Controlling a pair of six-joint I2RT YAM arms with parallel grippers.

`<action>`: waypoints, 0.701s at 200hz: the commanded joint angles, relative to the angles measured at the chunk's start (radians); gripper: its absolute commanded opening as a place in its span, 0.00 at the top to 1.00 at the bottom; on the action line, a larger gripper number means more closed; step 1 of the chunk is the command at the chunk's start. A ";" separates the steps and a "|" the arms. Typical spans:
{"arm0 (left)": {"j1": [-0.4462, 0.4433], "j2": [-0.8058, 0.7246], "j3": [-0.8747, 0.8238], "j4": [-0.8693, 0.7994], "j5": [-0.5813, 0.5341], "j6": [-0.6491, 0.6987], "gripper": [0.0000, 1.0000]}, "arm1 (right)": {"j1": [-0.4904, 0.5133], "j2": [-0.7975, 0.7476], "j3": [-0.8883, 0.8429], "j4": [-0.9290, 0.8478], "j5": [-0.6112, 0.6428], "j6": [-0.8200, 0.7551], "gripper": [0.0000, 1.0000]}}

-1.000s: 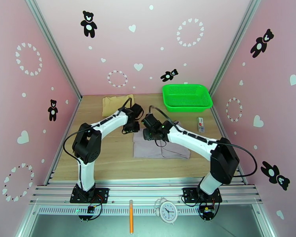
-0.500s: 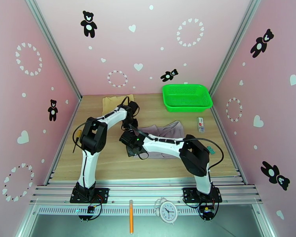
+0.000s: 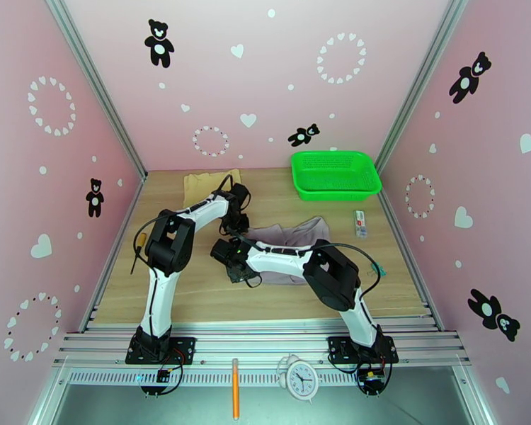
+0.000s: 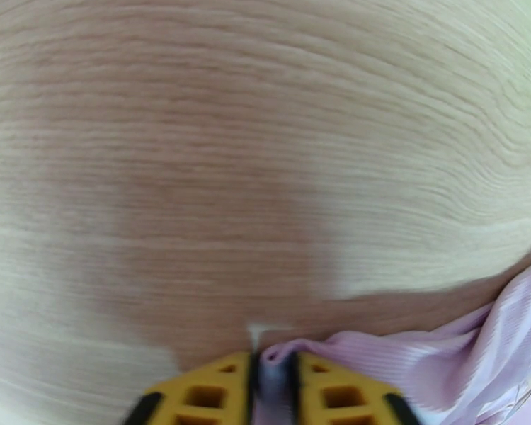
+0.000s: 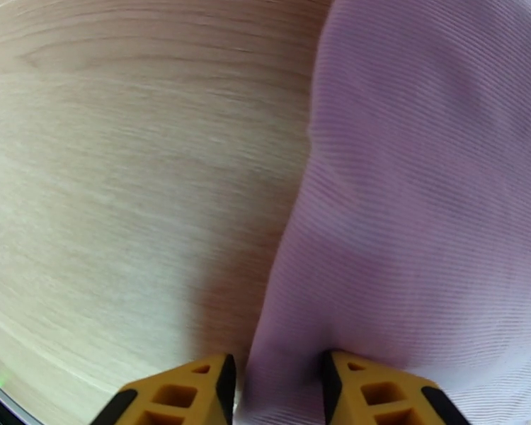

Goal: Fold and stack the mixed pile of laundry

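Two arms are seen, each built of white link shells joined by black joint housings and bolted to black base plates. Black cables are looped along both arms. A small green light is shown on the right wrist housing. Yellow, square-pocketed fingers [image 4: 202, 394] with black edging are fitted.

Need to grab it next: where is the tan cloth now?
In the top view, the tan cloth lies flat at the table's far-left corner, beyond the left arm.

Both arms reach over lilac garment [image 3: 294, 235] mid-table; tan cloth [image 3: 203, 184] far left; green basket [image 3: 335, 175] far right.
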 commanded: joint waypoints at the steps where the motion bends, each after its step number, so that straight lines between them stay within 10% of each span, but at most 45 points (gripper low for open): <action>1: -0.002 0.070 -0.006 0.004 -0.006 0.002 0.98 | 0.004 0.028 0.001 -0.057 0.018 0.022 0.76; 32: -0.003 0.090 0.004 -0.001 -0.018 0.002 1.00 | 0.004 0.046 0.000 -0.045 0.000 0.016 1.00; 140: 0.129 -0.155 -0.142 -0.094 -0.194 0.055 1.00 | 0.109 0.166 0.343 0.013 -0.274 -0.076 1.00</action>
